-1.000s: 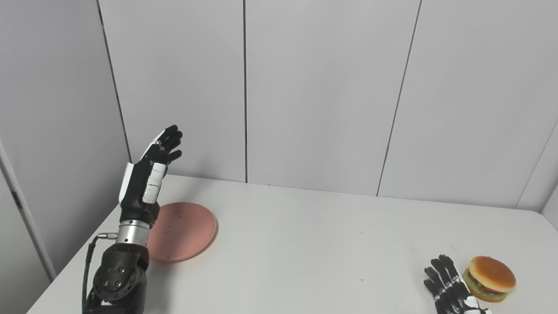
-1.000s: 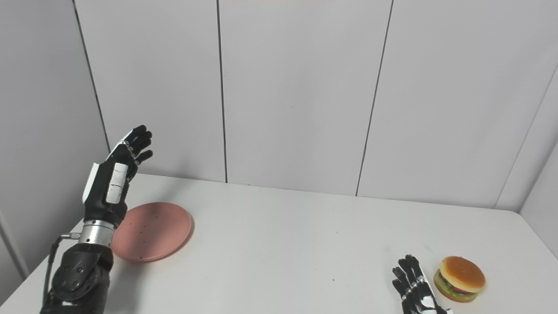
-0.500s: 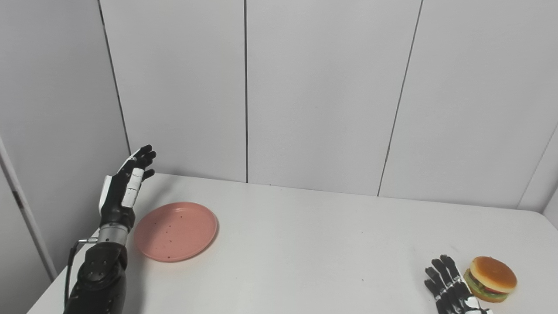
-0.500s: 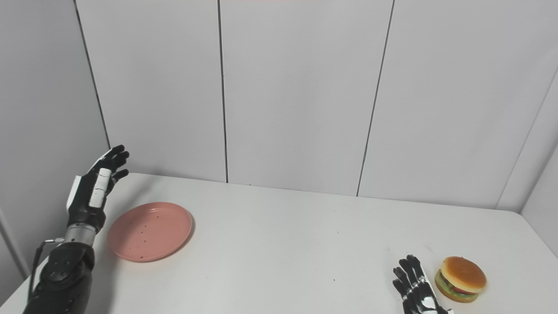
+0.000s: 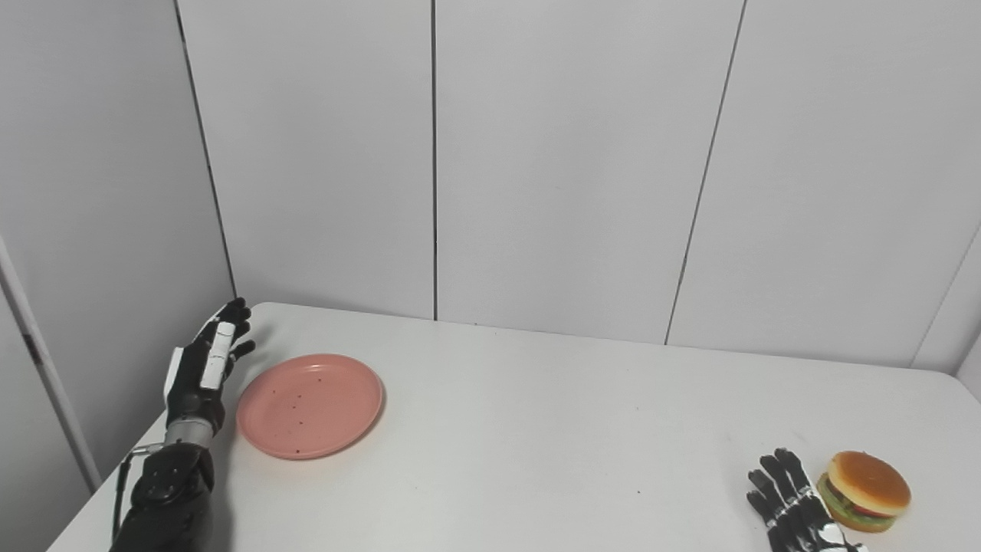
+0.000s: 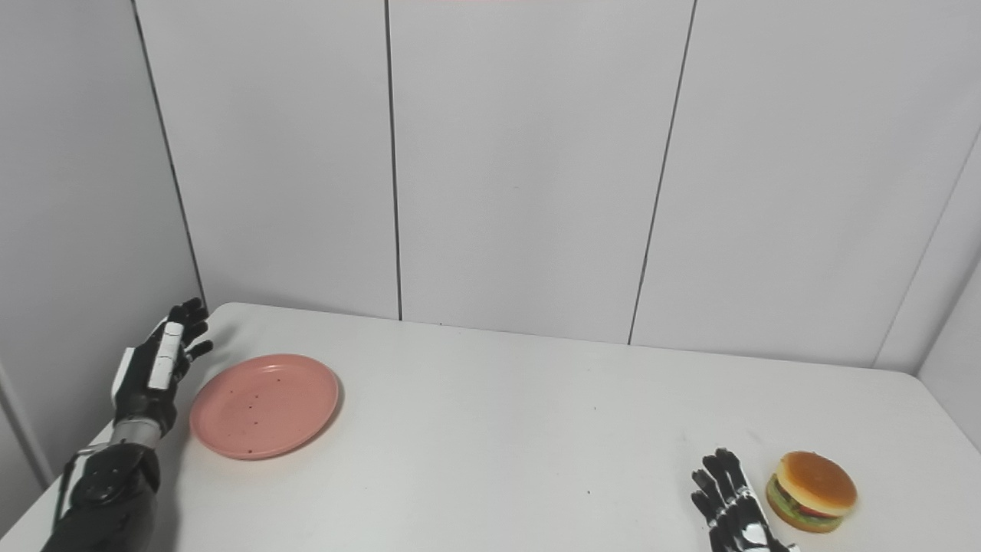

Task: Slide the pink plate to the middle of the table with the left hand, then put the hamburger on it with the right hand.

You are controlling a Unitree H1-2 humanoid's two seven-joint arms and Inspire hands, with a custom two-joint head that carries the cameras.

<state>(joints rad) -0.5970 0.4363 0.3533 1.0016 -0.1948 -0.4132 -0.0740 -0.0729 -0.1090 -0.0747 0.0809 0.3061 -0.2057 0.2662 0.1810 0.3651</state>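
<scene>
The pink plate [image 5: 310, 405] lies flat on the white table [image 5: 536, 429] near its left edge. My left hand [image 5: 202, 369] is open, fingers up, just left of the plate's rim, low by the table's left edge; I cannot tell if it touches the plate. The hamburger [image 5: 864, 490] sits on the table at the front right. My right hand [image 5: 789, 506] is open, fingers spread, resting just left of the hamburger and apart from it. Both show in the right eye view too: plate [image 6: 265, 405], hamburger [image 6: 812, 491].
Grey wall panels [image 5: 536, 169] stand right behind the table and along its left side. The table's left edge runs close to my left forearm [image 5: 165, 498].
My left hand has come down and moved left, from above the plate's left part to beside its left rim. The plate, hamburger and right hand have stayed put.
</scene>
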